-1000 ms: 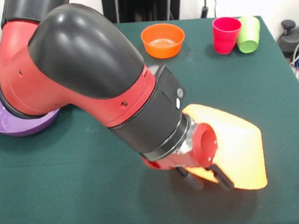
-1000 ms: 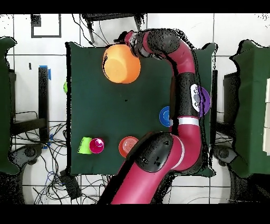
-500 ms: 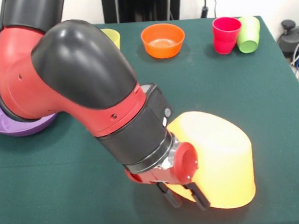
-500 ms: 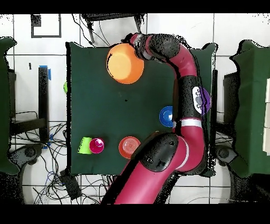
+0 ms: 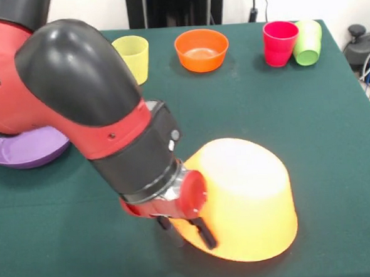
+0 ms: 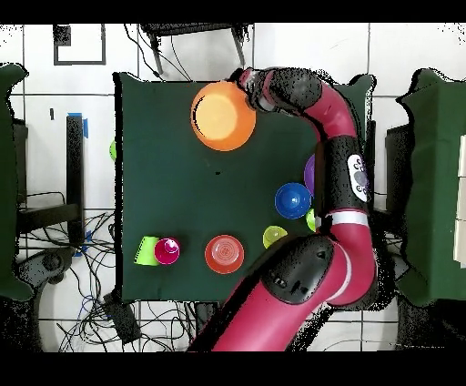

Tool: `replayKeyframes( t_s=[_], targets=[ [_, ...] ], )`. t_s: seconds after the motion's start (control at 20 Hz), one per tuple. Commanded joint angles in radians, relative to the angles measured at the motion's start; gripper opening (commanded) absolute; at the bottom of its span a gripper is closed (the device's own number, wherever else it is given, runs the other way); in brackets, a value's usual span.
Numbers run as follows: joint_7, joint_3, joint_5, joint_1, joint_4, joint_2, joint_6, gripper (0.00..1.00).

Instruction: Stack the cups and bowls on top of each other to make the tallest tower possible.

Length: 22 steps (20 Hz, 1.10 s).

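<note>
A large orange-yellow bowl [image 5: 242,194] lies mouth-down and tilted near the table's front edge, its rim resting on the cloth. My gripper [image 5: 188,234] is shut on that rim at the bowl's left side, with one black finger [image 5: 203,233] lying over the outside wall. From overhead the same bowl [image 6: 223,116] sits beside the gripper [image 6: 243,84]. A translucent yellow cup [image 5: 133,57], a red-orange bowl [image 5: 201,48], an upright red cup [image 5: 279,41] and a tipped lime green cup [image 5: 308,41] line the far side. The purple bowl [image 5: 22,151] is partly hidden behind my arm.
A blue bowl [image 6: 293,200] sits next to the purple bowl [image 6: 309,171] in the overhead view. A small green thing [image 6: 113,150] shows at the table's left edge there. My arm's bulky elbow [image 5: 75,89] hangs over the left half of the table.
My arm has swung left in the front view, dragging the orange-yellow bowl with it. The bowl has tipped further onto its mouth. The yellow cup has come into view behind the arm.
</note>
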Motion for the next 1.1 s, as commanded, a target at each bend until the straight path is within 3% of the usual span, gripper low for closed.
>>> replayKeyframes(
  t_s=[0.05,0.5,0.65,0.95,1.1],
  targets=[
    [-0.270,-0.122,-0.209,-0.040,0.279,-0.144,-0.213,1.00],
    [-0.110,-0.238,-0.396,-0.005,0.425,-0.239,-0.408,1.00],
    [-0.036,-0.263,-0.399,0.011,0.476,-0.251,-0.421,1.00],
    [0.013,-0.253,-0.358,0.031,0.535,-0.255,-0.410,1.00],
    [0.073,-0.283,-0.337,0.066,0.582,-0.300,-0.399,1.00]
  ],
)
